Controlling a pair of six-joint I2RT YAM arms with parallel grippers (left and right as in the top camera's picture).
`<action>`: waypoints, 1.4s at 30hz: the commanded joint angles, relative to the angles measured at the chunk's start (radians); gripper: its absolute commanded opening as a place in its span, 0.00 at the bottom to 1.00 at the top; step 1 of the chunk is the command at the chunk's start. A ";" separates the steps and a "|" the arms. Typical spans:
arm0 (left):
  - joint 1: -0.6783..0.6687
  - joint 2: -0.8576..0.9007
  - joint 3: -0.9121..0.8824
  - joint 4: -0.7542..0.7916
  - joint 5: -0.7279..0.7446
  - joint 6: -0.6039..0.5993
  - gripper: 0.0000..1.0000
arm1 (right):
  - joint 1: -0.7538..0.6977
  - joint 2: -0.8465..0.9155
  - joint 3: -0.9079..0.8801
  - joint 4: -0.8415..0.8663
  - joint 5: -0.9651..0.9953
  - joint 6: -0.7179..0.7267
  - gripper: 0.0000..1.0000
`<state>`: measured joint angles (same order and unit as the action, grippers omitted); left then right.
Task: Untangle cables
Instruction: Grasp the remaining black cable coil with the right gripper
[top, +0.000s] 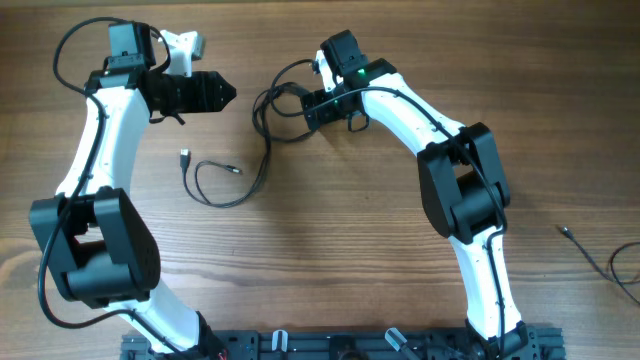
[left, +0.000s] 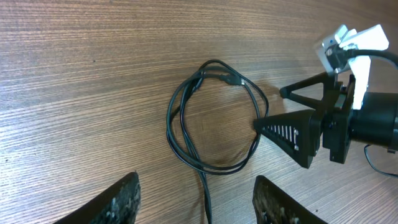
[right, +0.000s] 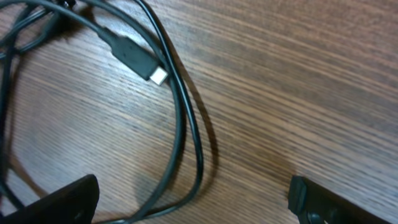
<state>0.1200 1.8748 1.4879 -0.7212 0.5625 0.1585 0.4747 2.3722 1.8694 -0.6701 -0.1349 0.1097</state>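
The cables lie in a loose coil on the bench. One strand trails from the coil toward the robot's base and ends in small plugs. The left pincer is just left of the coil, fingers apart and empty. The right pincer is at the coil's right edge, fingers spread wide, gripping nothing.

At the right edge of the desk a stray cable runs out of the overhead view — its far end is cut off. The cables slip partly under the right gripper; their plugs can be told apart.
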 joint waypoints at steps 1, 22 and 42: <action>0.003 -0.033 0.005 0.008 -0.002 -0.009 0.60 | 0.000 0.080 -0.030 -0.045 0.042 -0.039 1.00; 0.003 -0.050 0.005 0.026 -0.002 -0.009 0.61 | 0.066 0.079 -0.029 -0.077 0.093 -0.099 0.10; -0.032 -0.050 0.005 0.006 0.032 -0.005 0.71 | 0.064 -0.280 -0.001 -0.170 0.247 -0.030 0.04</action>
<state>0.1146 1.8530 1.4879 -0.7128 0.5747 0.1516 0.5343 2.1464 1.8679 -0.8349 0.0803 0.0635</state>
